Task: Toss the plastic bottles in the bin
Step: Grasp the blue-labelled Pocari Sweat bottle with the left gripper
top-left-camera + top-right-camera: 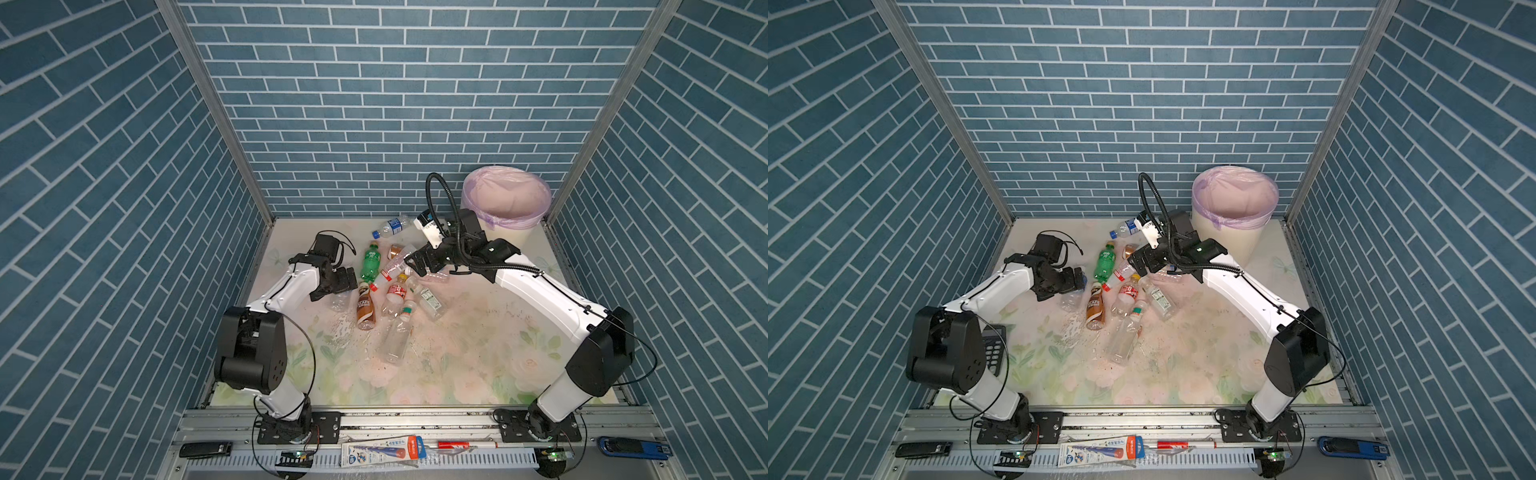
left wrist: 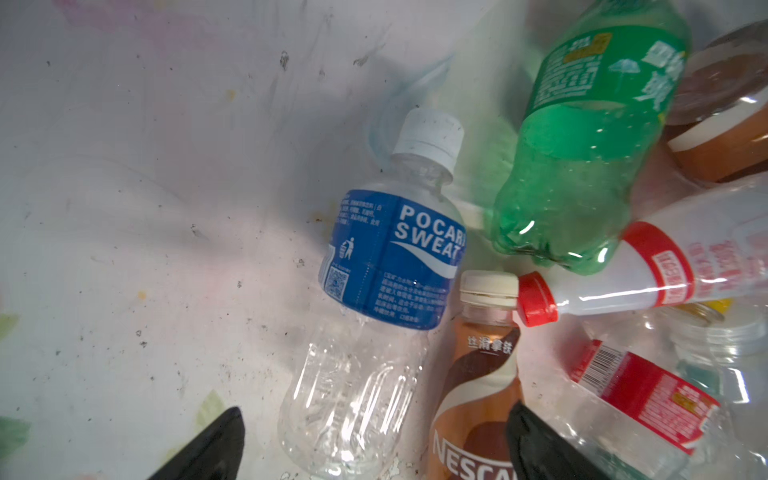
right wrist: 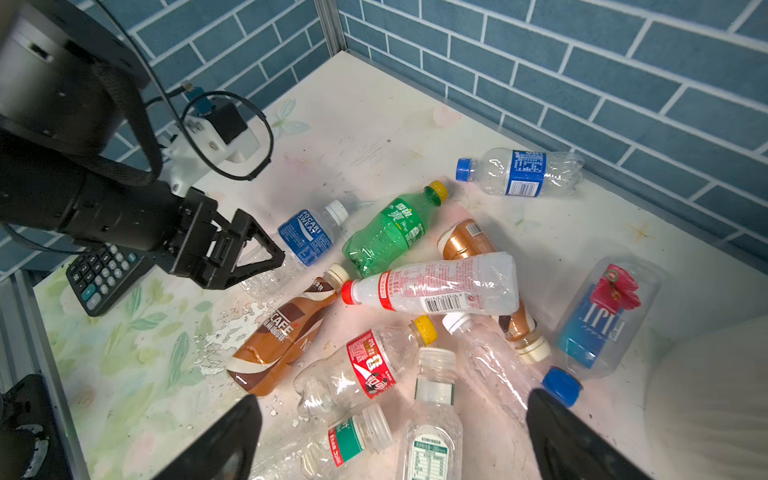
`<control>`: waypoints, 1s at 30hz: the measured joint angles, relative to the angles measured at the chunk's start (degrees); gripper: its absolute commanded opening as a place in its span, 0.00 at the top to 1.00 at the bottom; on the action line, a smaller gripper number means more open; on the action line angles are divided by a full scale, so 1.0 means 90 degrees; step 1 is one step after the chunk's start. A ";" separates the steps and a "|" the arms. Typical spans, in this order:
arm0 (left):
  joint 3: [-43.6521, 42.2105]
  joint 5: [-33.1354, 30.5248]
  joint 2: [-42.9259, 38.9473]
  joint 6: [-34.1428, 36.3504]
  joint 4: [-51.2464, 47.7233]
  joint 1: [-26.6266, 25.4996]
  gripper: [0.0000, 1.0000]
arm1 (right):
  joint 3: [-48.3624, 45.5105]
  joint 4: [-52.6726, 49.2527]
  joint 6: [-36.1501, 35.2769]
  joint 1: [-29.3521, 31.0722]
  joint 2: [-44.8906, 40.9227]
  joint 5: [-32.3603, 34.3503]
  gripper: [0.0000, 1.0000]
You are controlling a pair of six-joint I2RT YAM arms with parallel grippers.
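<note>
Pickup stage: left gripper (image 2: 374,446), fingers spread and empty, hangs over the Pocari Sweat bottle (image 2: 390,257) lying on the table (image 2: 124,166), right gripper (image 3: 399,440) likewise spread; next, descend, pinch, carry to the bin (image 1: 521,237).

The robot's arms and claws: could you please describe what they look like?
Both the left arm and right arm have white shells with bulky black joints and thin black cables looping alongside. A black ribbed hose arches over the right wrist. The left claw and right claw are black, tapering to triangular tips.
</note>
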 measured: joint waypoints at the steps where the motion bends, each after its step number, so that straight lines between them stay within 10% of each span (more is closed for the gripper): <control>1: 0.0063 0.0010 0.0136 0.0022 0.0000 0.0015 0.01 | -0.0056 0.0061 0.0044 0.0000 0.0000 -0.0032 0.01; 13: 0.0338 -0.0024 0.1139 0.0095 0.0114 0.0024 0.13 | -0.0381 0.0333 0.0100 0.0000 -0.0002 -0.0097 0.01; 17: 0.0323 -0.0032 0.1205 0.0073 0.0209 0.0027 0.31 | -0.0381 0.0359 0.0211 0.0000 -0.0002 -0.0051 0.01; 30: 0.0039 0.0092 0.0250 0.0262 0.0566 0.0066 0.40 | -0.0369 0.0180 0.0767 -0.0012 -0.0002 0.0328 0.01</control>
